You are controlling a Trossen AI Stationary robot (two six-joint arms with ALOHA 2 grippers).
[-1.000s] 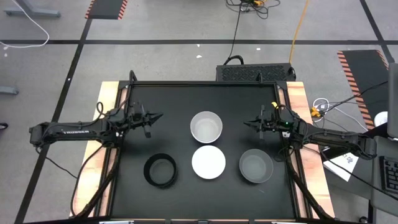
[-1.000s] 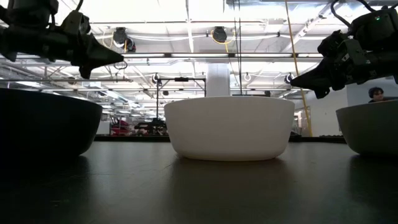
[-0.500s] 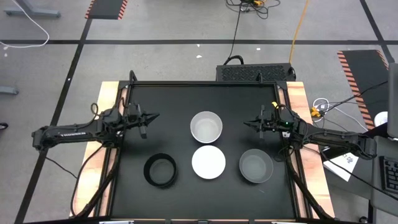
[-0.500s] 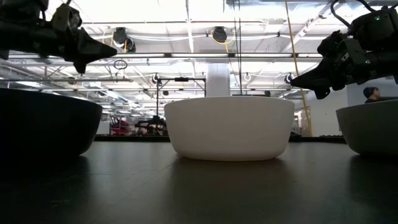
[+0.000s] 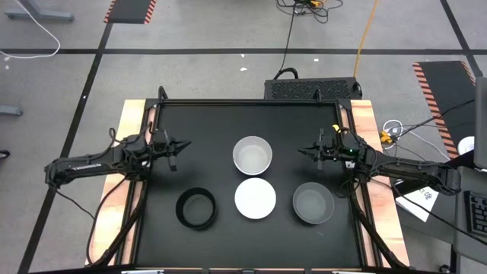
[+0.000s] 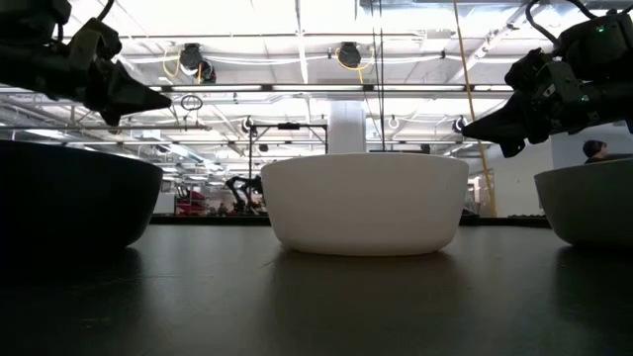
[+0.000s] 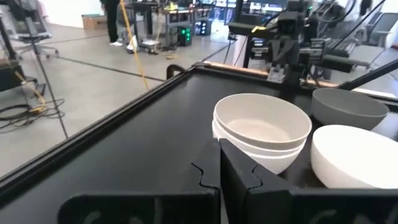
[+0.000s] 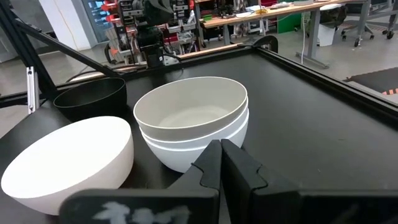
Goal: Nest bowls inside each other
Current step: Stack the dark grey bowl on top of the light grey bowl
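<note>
On the black table top stand a stack of three nested white bowls (image 5: 253,154) (image 7: 261,127) (image 8: 193,118), a single white bowl (image 5: 255,198) (image 6: 364,203), a black bowl (image 5: 195,208) (image 8: 90,96) and a grey bowl (image 5: 313,203) (image 7: 345,106). Each rests on its base. My left gripper (image 5: 181,144) (image 7: 219,155) hangs shut above the table, left of the stack. My right gripper (image 5: 301,150) (image 8: 221,149) hangs shut to the right of the stack. Both point at the stack and touch nothing.
The black table top has a raised rim (image 5: 251,103) and wooden strips along its left and right sides (image 5: 131,129). There is bare table between each gripper and the stack. A person (image 6: 595,148) shows far off in the room in the low view.
My left gripper has drawn back toward the table's left edge, away from the white stack, still shut. The right arm and all the bowls have kept still.
</note>
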